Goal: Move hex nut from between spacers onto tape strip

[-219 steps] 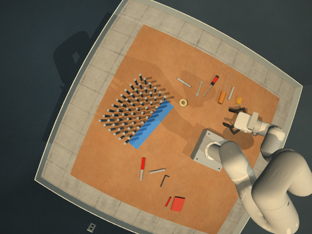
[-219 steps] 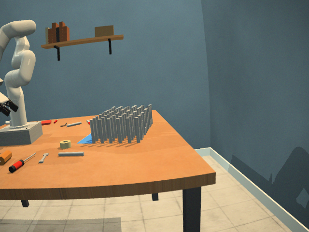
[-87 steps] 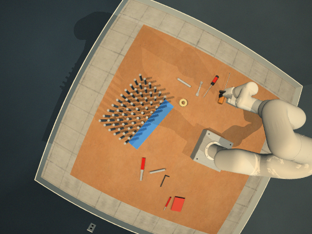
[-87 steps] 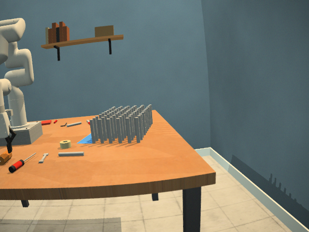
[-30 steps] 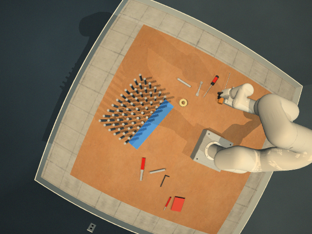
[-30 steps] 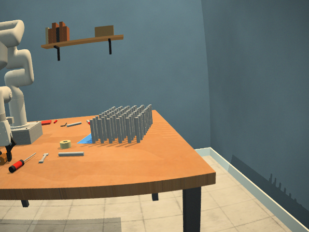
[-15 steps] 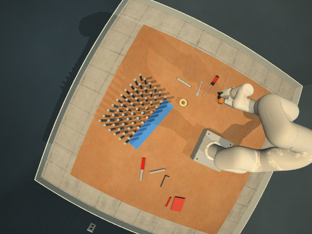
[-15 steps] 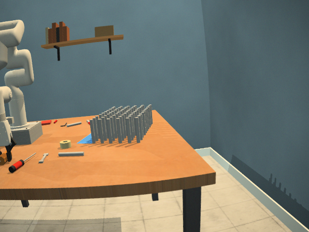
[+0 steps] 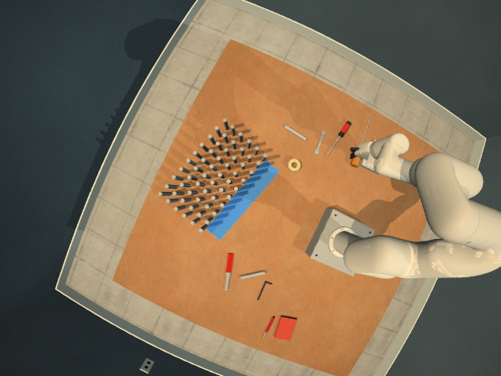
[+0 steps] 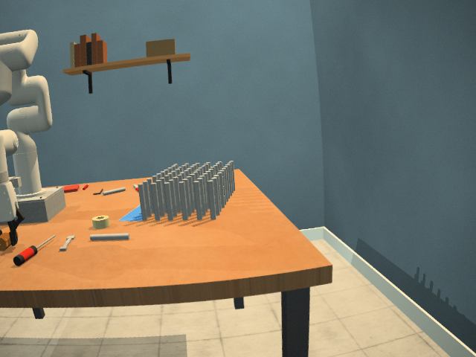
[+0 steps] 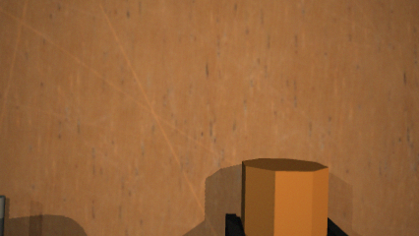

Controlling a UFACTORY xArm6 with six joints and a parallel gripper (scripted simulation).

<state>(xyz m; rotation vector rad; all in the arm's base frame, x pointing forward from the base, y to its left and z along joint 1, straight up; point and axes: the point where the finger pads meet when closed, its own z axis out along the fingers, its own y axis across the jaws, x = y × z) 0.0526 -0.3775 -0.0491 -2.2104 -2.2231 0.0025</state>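
My gripper (image 9: 354, 155) (image 10: 12, 231) is low over the table at the right side, shut on the orange-brown handle (image 9: 355, 161) (image 10: 3, 242) (image 11: 285, 199) of the hook pick. The handle fills the lower part of the wrist view, with a dark finger on each side of it. The pick's thin shaft (image 9: 366, 128) runs away from the gripper along the table; I cannot make out its hook. The grid of upright grey spacers (image 9: 225, 123) (image 10: 188, 193) stands far to the left. The blue strip of tape (image 9: 243, 202) (image 10: 130, 216) lies along its near side. The hex nut is hidden among the spacers.
Near the gripper lie a red-handled screwdriver (image 9: 340, 135) (image 10: 28, 251), a small wrench (image 9: 319, 142) (image 10: 67, 242), a grey rod (image 9: 295, 132) (image 10: 109, 236) and a yellow tape roll (image 9: 296, 163) (image 10: 100, 222). The arm's grey base (image 9: 323, 238) (image 10: 42, 203) stands in front of the gripper. More tools and a red block (image 9: 285, 327) lie at the front.
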